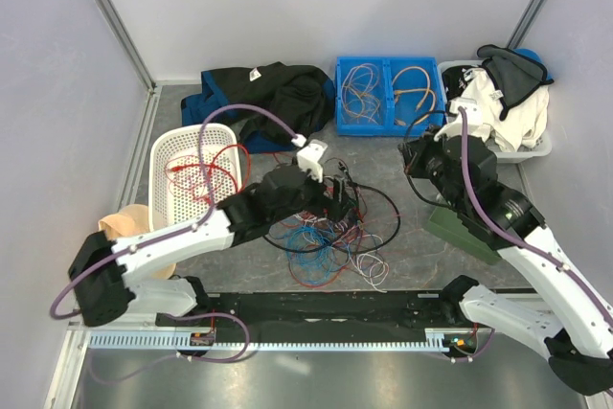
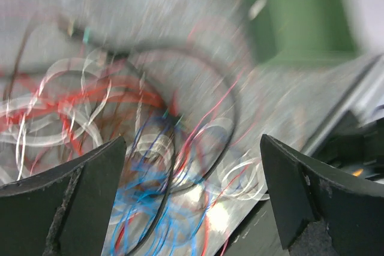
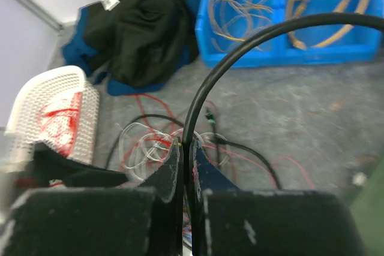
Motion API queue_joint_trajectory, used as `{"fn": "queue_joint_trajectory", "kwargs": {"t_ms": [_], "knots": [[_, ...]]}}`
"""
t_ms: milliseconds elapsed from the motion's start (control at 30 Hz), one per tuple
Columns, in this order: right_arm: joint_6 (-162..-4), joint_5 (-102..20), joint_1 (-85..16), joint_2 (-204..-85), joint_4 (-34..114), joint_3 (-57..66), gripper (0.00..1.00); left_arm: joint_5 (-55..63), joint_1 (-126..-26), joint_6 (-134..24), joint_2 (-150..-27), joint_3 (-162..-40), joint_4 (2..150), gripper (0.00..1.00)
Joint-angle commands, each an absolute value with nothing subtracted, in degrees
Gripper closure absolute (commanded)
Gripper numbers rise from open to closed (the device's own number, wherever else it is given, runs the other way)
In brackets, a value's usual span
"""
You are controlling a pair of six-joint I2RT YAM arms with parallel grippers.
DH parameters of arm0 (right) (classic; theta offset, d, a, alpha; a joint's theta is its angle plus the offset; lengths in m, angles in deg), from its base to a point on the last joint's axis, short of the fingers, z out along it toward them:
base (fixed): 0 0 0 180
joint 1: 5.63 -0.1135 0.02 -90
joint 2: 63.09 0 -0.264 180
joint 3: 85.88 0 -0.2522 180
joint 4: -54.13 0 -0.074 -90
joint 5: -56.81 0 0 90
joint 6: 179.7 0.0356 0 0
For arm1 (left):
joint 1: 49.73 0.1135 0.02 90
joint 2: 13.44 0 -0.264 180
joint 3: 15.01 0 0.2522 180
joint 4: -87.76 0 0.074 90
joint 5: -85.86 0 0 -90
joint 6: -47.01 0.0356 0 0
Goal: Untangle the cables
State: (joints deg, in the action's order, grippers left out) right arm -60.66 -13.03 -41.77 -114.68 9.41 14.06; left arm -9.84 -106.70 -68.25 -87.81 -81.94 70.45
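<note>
Nearest to me, a black rail [image 1: 326, 308] runs along the table [image 1: 421, 261] edge, the item furthest on my side of the blue tray [image 1: 337, 93].

The left hand [image 2: 192, 148] stands wide, its fingers [image 2: 90, 184] far apart over the cables [image 1: 330, 237]. The left wrist view is motion-blurred, so I cannot tell whether either finger touches a wire.

The cables lie as one loose tangle on the table, on my side of the blue tray and slightly left of it. I note red, blue, white and black strands, with a large black loop around the tangle's right part.

The right hand [image 3: 186, 148] is closed narrow on a black cable [image 3: 240, 40], which rises from between the fingers and arcs away to the right. This hand hangs just on my side of the tray's right front corner.

A green open box rests on the table under the right arm, nearer to me than the tray.

A white basket [image 1: 168, 155] with red wire in it stands well left of the tray and nearer to me.

The blue tray itself has two compartments. The left one holds thin pale wires and the right one holds orange cable.

A dark garment [image 1: 278, 93] lies bunched just left of the tray. A white tub [image 1: 538, 148] piled with cloth sits just right of it.
</note>
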Motion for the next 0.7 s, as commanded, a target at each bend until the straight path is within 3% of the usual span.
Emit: {"fn": "queue_joint_trajectory", "kwargs": {"t_ms": [0, 233, 500, 667], "knots": [[-63.24, -3.94, -41.76, -112.13, 4.08, 15.41, 1.0, -7.14, -106.68, -70.32, -77.36, -73.97, 89.62, 0.0], [-59.91, 3.99, -38.07, -111.25, 1.78, 22.43, 1.0, -6.78, -106.69, -77.35, -75.76, -68.15, 92.19, 0.0], [-53.93, -2.61, -24.45, -113.27, 12.67, 35.0, 1.0, -9.06, -106.77, -87.9, -73.91, -59.99, 91.23, 0.0], [-52.7, -4.88, -19.89, -119.42, 16.9, 35.01, 1.0, -9.24, -106.86, -89.66, -71.37, -56.55, 90.88, 0.0]]}}
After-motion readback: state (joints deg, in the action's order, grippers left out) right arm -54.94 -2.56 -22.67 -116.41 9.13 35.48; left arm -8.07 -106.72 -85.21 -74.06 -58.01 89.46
